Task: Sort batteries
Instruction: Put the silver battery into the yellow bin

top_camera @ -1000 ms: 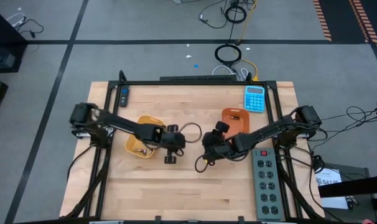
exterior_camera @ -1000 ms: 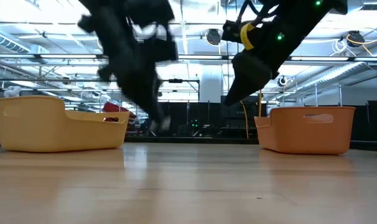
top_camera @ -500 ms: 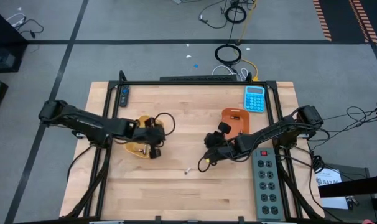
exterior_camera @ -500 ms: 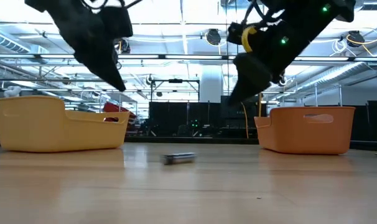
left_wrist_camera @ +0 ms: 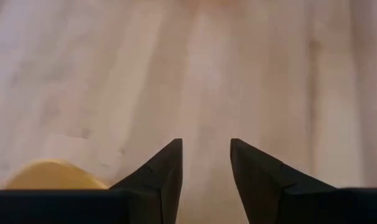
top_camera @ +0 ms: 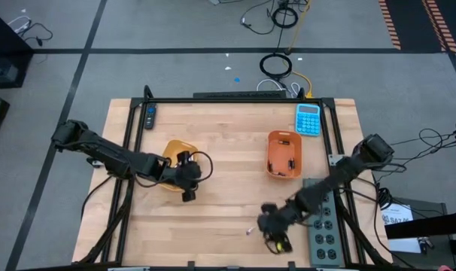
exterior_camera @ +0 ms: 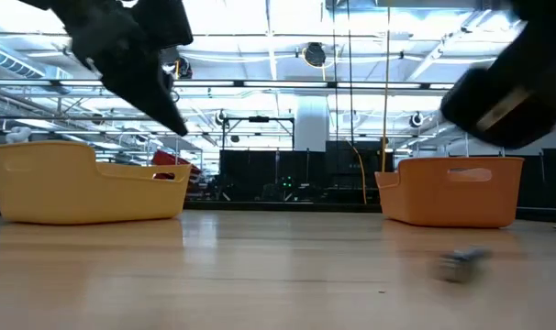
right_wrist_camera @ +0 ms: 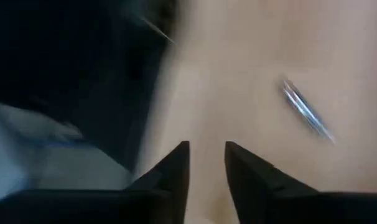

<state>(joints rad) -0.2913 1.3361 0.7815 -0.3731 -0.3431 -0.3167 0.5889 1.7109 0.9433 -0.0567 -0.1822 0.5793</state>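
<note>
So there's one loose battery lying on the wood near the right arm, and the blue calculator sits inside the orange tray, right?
Not quite. The high view shows the blue calculator on the table beside the orange tray, not inside it. The loose battery does lie on the wood near the right pincer.

The table (top_camera: 213, 233) carries two trays. Taking the right tray (top_camera: 284, 154) as the landmark: the left tray (top_camera: 170, 154) sits well apart to its left, level with it. The calculator (top_camera: 308, 119) lies just behind the right tray, toward its right. The power strip (top_camera: 324, 226) lies in front of it and to the right, along the table's right edge. A lone battery (top_camera: 250, 231) lies on the bare table, well in front of the right tray and slightly left. The right gripper (top_camera: 272, 229) is just right of that battery. The left gripper (top_camera: 187, 181) is at the left tray's front right corner.
</note>
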